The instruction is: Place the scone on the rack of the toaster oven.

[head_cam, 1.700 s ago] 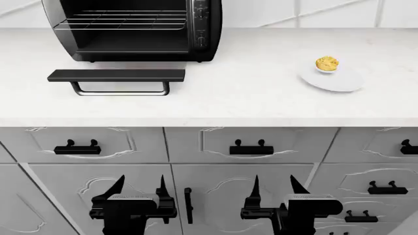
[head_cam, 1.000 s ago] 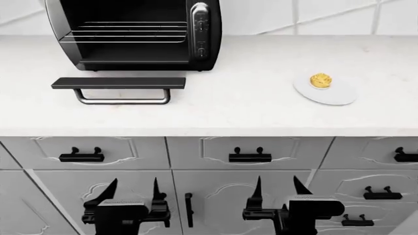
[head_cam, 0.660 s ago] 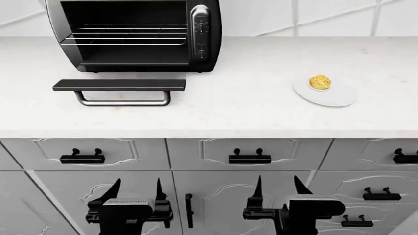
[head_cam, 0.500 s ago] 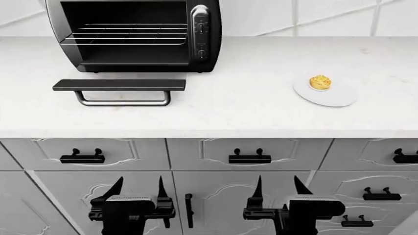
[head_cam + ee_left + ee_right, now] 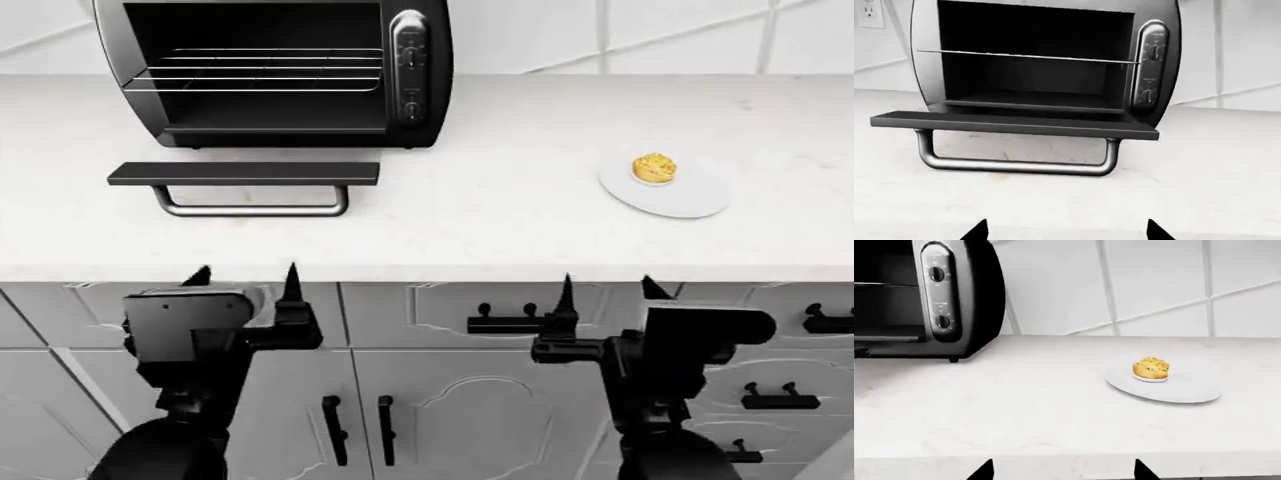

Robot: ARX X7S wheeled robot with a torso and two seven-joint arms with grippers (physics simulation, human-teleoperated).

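Observation:
The golden scone (image 5: pixel 654 168) sits on a white plate (image 5: pixel 683 195) at the counter's right; it also shows in the right wrist view (image 5: pixel 1151 369). The black toaster oven (image 5: pixel 416 100) stands at the back left with its door (image 5: pixel 243 174) dropped open. The wire rack (image 5: pixel 254 70) spans its inside and shows edge-on in the left wrist view (image 5: pixel 1027 56). My left gripper (image 5: pixel 244 282) is open and empty below the counter's front edge, in front of the door. My right gripper (image 5: pixel 607 290) is open and empty below the front edge, short of the scone.
The white counter (image 5: pixel 481 220) ends in a front edge above grey cabinet drawers with black handles (image 5: pixel 507 322). A tiled wall (image 5: pixel 1154 285) rises behind. The oven's knob panel (image 5: pixel 1149 70) faces forward, and the door's bar handle (image 5: pixel 1014 165) hangs under the door.
Both arms have risen from low in front of the cabinet doors to just under the counter's front edge. The scone, plate and oven have stayed where they were since 0.7 s ago.

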